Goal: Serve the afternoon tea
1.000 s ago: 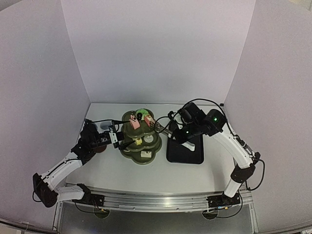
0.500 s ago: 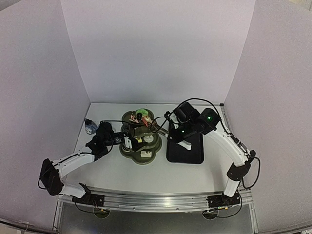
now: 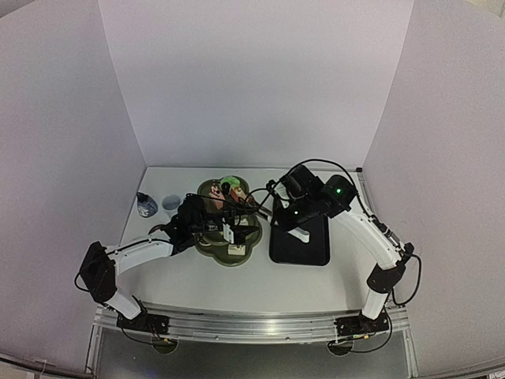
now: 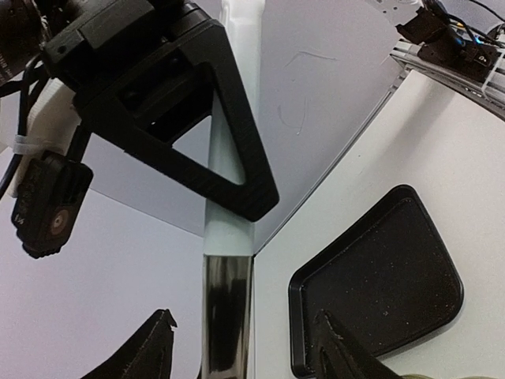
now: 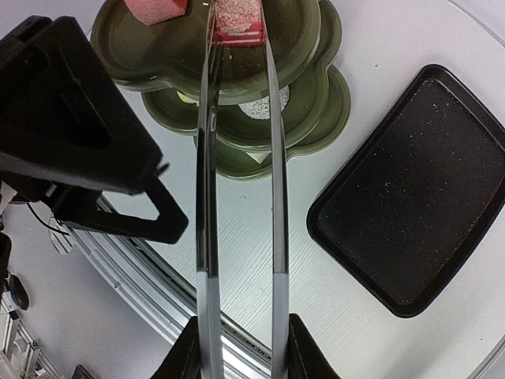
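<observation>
The serving looked well along but not finished. My right fingers (image 5: 304, 355) were pinching the tongs (image 5: 207, 197), whose tips stood either side of a red cake (image 5: 237, 20) on the top tier of the stand (image 5: 296, 47), straight ahead of them. I could not tell whether the cake was gripped or already let go. A pink cake (image 5: 154, 6) sat just beside it, and the lower tiers held a few pieces. The tray (image 5: 410, 197), right of those fingers, looked bare, so I judged the cakes mostly moved. Both cups (image 3: 170, 203) stood on the counter (image 3: 197, 276), well behind my left fingers (image 4: 146, 355), which were spread with nothing pinched. I could not make out the coasters. A second before, my left fingers were out by the cups. They had since swung in beside the stand, and my right fingers had edged closer to it.
</observation>
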Motion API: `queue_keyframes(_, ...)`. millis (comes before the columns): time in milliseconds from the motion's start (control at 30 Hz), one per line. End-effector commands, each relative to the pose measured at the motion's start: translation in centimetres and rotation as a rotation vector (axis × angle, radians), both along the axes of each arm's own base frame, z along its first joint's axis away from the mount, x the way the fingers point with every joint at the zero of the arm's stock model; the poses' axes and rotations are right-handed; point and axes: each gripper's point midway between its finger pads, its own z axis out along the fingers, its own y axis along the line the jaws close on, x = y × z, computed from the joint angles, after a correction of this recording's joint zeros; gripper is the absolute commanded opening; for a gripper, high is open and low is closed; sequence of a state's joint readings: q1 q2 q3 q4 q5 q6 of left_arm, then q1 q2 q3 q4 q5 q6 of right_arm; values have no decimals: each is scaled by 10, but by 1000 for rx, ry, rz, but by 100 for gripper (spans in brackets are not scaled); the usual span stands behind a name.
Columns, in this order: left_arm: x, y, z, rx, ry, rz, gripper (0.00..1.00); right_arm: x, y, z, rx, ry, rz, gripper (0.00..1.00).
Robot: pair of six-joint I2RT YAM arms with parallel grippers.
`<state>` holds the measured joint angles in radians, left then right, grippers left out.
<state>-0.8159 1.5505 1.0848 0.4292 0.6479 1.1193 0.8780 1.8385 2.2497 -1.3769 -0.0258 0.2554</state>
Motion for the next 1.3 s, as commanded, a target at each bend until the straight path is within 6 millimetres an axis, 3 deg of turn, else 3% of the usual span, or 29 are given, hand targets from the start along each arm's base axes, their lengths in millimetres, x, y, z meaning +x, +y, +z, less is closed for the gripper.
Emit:
queue_keyframes(0,7,-14,20,-38,-91,10,57,-44,-51,-19,-219,165,8,28)
queue_keyframes(200,23,-23,26,-56,-96,62,43,-43,-51,-19,-221,165,11,28)
queue_keyframes(433,16,-24,24,-65,-97,43,10,-42,-50,-21,-225,165,11,28)
queue_keyframes(533,14,-24,21,-61,-89,36,1,-42,-50,-20,-223,165,11,28)
queue_keyframes(867,5,-22,19,-84,-43,16,0,-41,-50,-13,-204,151,-2,33)
queue_keyframes(1267,5,-18,42,-159,-69,27,0,-39,-49,-4,-179,130,-18,52)
